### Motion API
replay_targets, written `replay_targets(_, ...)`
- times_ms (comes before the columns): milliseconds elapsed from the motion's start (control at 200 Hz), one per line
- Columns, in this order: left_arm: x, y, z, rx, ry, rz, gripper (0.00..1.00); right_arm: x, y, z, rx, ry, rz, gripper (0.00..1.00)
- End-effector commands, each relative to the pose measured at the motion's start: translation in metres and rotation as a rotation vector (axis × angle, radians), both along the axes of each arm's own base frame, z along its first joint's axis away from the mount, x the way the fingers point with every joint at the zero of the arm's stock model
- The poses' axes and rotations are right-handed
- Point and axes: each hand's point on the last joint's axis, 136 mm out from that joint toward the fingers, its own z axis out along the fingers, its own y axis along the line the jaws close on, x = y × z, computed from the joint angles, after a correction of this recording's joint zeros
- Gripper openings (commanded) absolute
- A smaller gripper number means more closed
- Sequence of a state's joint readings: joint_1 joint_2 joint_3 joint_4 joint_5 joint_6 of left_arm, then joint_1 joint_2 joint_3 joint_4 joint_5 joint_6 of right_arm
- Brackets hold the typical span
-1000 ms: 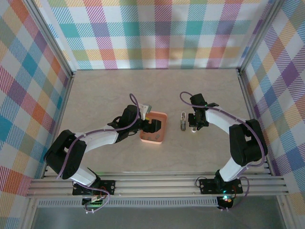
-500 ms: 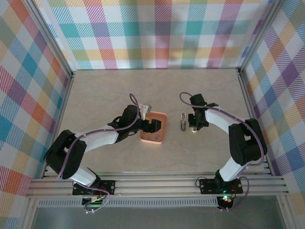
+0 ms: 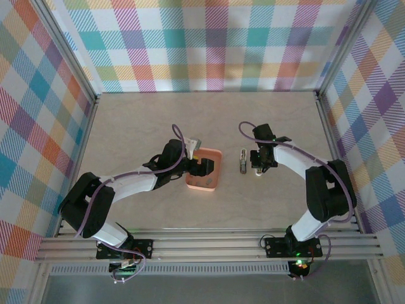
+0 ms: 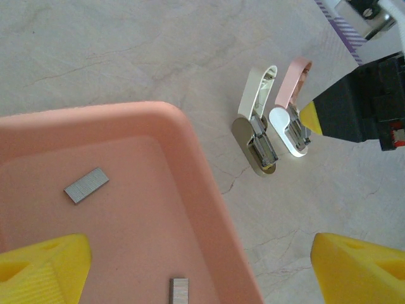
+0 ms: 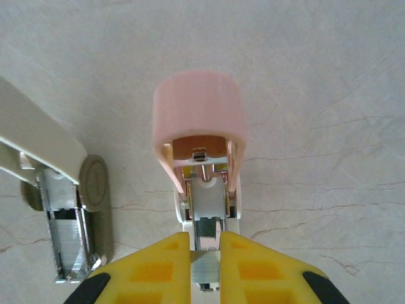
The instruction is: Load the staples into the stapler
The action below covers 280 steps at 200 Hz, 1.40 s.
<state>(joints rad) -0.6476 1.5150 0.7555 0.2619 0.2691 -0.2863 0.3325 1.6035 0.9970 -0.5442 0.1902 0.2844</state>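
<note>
The pink stapler (image 5: 199,136) lies open on the table, its lid raised and its metal channel (image 5: 207,218) bare. My right gripper (image 5: 205,269) is shut on a grey strip of staples (image 5: 205,273), held just over the near end of that channel. In the left wrist view the same stapler (image 4: 290,117) sits right of the orange tray (image 4: 209,190), with the right gripper's yellow finger (image 4: 312,118) against it. At least three strips of staples (image 4: 86,185) (image 4: 179,292) lie flat in the tray. My left gripper (image 4: 199,269) is open above the tray's right rim, holding nothing.
A second open stapler, white and grey (image 5: 63,215) (image 4: 256,139) (image 3: 243,160), lies just left of the pink one. The orange tray (image 3: 218,154) sits mid-table under my left gripper (image 3: 204,166). Checked walls surround the table.
</note>
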Motion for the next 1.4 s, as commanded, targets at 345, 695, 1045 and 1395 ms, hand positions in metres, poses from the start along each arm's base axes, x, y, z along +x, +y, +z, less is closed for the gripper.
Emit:
replay_targets(345, -0.004, -0.005, 0.005, -0.002, -0.023, -0.025, 0.90, 0.001, -0.004, -0.002, -0.024, 0.022, 0.042, 0.14)
replay_targets(695, -0.003, -0.006, 0.004, -0.002, -0.022, -0.026, 0.90, -0.001, -0.003, -0.009, -0.023, 0.042, 0.046, 0.14)
replay_targets(1045, -0.004, -0.005, 0.003, 0.000, -0.019, -0.025, 0.90, -0.002, -0.006, -0.017, -0.043, 0.061, 0.045, 0.13)
replay_targets(1395, -0.004, -0.007, 0.006, -0.013, -0.029, -0.032, 0.90, 0.001, 0.001, 0.015, 0.002, -0.018, 0.071, 0.13)
